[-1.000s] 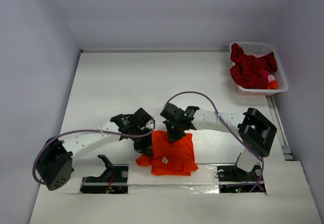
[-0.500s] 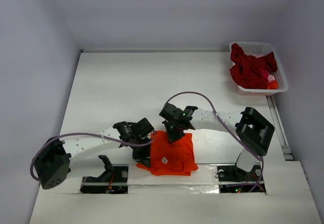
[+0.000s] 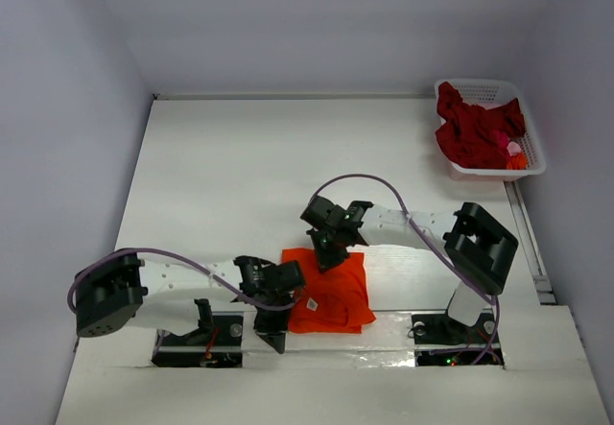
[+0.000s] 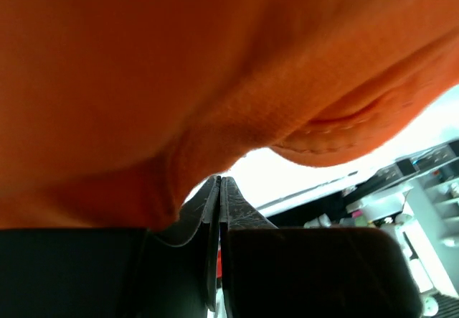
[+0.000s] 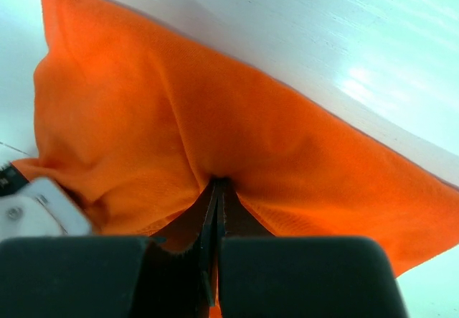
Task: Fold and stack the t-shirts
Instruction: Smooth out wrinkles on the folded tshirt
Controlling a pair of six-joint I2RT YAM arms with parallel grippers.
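- White latticed plastic basket (image 3: 484, 84) sits at the table's far right corner, close beside the right wall.
- White table (image 3: 249, 166), with pale grey walls (image 3: 58, 108) on three sides.

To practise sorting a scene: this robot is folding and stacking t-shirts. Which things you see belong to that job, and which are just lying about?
Job: orange t-shirt; dark red t-shirt; left gripper and right gripper, both shut on the orange t-shirt.
Lying about: white basket; purple cable.
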